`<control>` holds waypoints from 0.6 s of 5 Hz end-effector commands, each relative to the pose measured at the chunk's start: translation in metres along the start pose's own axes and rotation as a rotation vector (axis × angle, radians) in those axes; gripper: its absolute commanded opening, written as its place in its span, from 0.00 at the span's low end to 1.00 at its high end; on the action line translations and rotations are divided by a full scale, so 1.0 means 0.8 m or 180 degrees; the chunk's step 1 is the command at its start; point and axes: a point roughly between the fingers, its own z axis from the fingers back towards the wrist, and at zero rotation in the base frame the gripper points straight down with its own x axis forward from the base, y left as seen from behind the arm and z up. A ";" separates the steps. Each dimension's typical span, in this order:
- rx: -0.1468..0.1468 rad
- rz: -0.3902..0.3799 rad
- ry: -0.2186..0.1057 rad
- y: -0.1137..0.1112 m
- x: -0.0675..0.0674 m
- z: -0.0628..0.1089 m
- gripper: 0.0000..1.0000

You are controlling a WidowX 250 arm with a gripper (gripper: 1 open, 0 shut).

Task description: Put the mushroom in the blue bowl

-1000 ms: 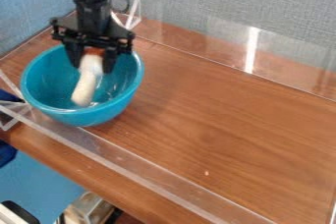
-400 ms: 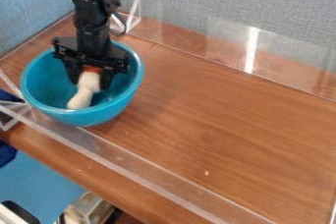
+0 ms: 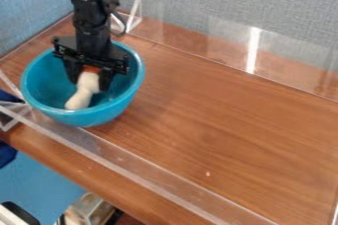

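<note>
The blue bowl (image 3: 47, 86) stands at the left end of the wooden table. My black gripper (image 3: 93, 70) points down into it from above, its fingers below the rim. It is shut on the mushroom (image 3: 82, 95), gripping the tan-orange cap end. The cream stem slants down and left to the bowl's floor; I cannot tell whether it touches.
A clear acrylic barrier (image 3: 145, 175) runs along the table's front edge, and upright clear panels (image 3: 271, 49) stand at the back. The wooden tabletop (image 3: 224, 111) stretches to the right of the bowl. A blue-grey wall lies behind.
The gripper has sunk with the mushroom, a little deeper into the bowl. Over the last half second nothing has moved.
</note>
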 end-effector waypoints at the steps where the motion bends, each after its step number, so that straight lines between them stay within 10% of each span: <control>1: 0.0047 0.0182 -0.0075 0.004 0.000 0.005 0.00; 3: 0.0003 -0.0057 -0.0107 -0.020 -0.022 0.027 0.00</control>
